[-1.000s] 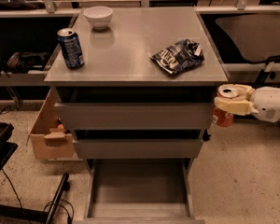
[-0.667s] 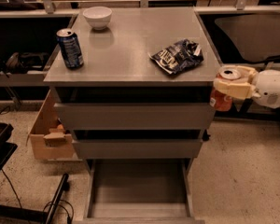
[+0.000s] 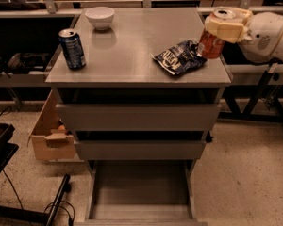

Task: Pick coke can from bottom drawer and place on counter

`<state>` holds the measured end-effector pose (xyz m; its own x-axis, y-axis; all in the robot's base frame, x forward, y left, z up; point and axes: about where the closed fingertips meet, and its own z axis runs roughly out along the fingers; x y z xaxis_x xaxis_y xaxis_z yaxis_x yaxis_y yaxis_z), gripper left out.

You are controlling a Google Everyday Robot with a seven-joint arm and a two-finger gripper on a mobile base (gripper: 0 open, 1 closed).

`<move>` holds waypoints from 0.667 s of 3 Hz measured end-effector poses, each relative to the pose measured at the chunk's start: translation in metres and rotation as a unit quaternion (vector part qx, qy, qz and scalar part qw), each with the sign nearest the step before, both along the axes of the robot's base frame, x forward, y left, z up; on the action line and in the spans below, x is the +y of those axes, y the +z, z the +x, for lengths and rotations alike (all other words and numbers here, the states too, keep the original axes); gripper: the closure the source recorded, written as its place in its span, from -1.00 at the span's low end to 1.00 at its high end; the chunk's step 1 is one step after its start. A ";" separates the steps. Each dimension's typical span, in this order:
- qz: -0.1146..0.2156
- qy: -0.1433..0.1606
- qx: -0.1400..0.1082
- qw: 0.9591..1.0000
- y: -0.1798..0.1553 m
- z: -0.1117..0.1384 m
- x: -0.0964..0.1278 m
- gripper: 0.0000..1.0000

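My gripper (image 3: 221, 28) is shut on the red-orange coke can (image 3: 210, 45) and holds it upright in the air at the right edge of the grey counter (image 3: 137, 46), just beside a dark crumpled chip bag (image 3: 179, 56). The can's silver top shows between the cream fingers (image 3: 228, 28). The bottom drawer (image 3: 140, 192) is pulled open below, and its flat grey floor holds nothing.
A dark blue can (image 3: 72, 48) stands at the counter's left edge. A white bowl (image 3: 99, 17) sits at the back left. A cardboard box (image 3: 49, 135) stands on the floor left of the cabinet. The two upper drawers (image 3: 137, 117) are slightly open.
My gripper has lifted the coke can from beside the upper drawer fronts to well above counter height, and moved it slightly inward over the right edge.
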<state>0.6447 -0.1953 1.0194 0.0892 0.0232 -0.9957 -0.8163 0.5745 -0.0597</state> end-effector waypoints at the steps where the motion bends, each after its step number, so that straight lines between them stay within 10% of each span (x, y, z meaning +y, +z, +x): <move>1: 0.005 -0.021 -0.003 1.000 0.036 0.053 0.013 1.00; 2: -0.001 -0.045 0.011 0.999 0.050 0.118 0.033 1.00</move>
